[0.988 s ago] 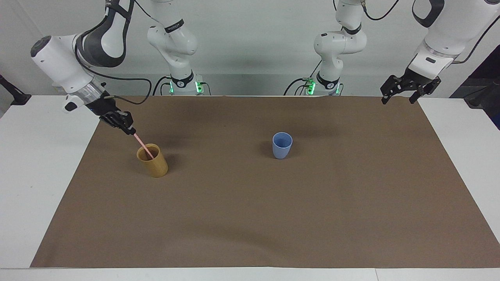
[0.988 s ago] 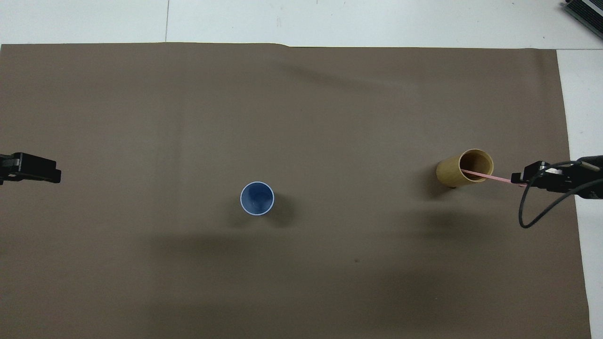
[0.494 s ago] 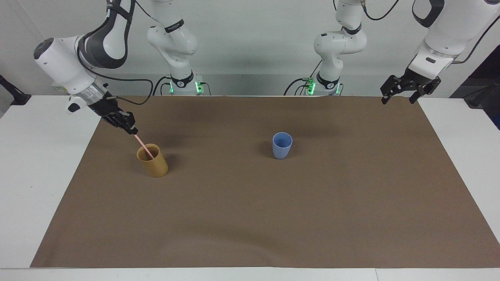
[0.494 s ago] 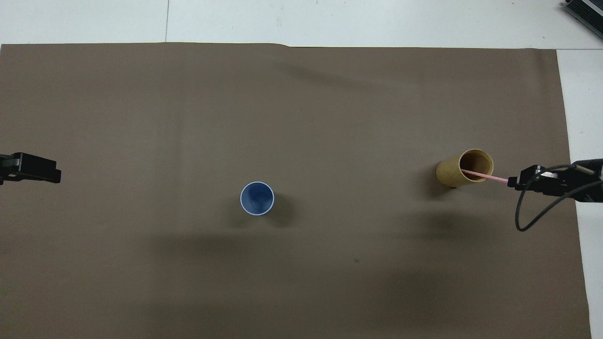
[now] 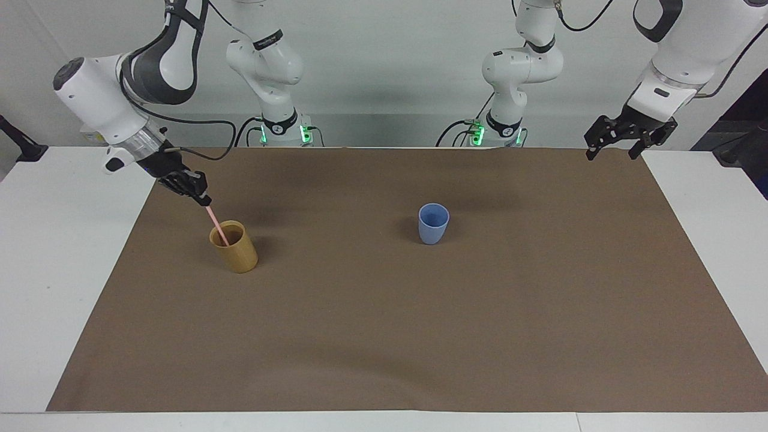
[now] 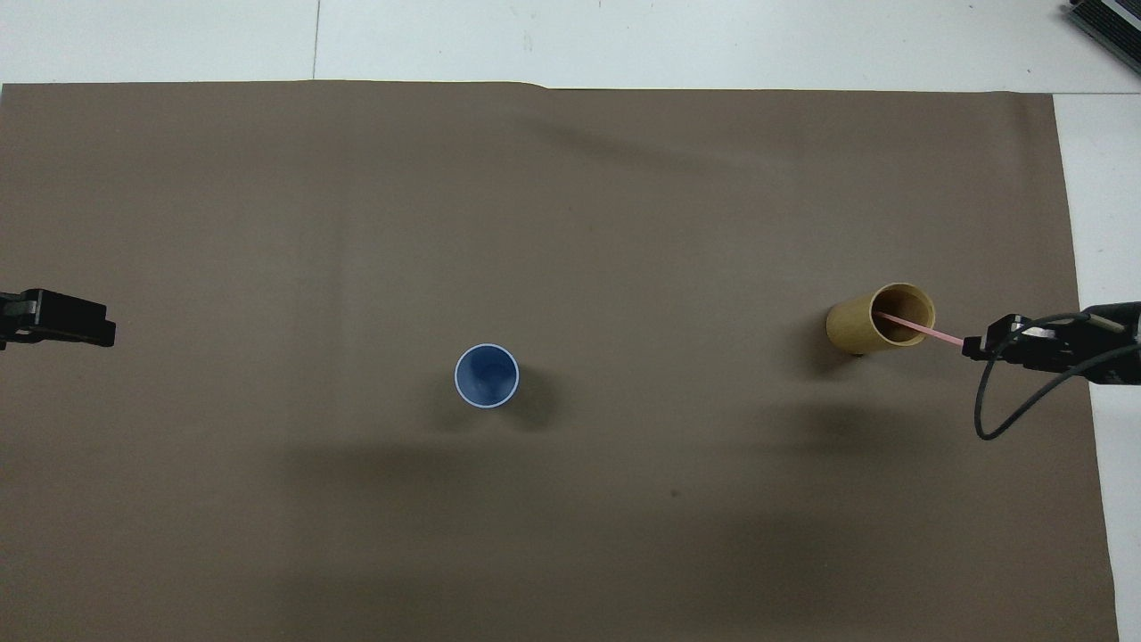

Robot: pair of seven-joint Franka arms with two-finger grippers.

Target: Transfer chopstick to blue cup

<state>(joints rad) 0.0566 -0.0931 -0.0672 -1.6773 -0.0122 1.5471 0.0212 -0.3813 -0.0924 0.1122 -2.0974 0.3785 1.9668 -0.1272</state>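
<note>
You are looking at a white rectangular table (image 5: 66,288) whose middle is covered by a large brown paper-like mat (image 5: 390,336) — it reaches nearly to the table's edge nearest the robots, leaving white strips bare at both ends. The mat lies flat, with faint creases and soft, blurred shadows across it, so the light falls from above and is diffuse. A plain pale grey wall (image 5: 384,66) closes the scene. In the overhead view you can see a thin seam (image 6: 316,40) in the white tabletop, and a dark ribbed object (image 6: 1105,22) — only partly in frame — at one corner.
</note>
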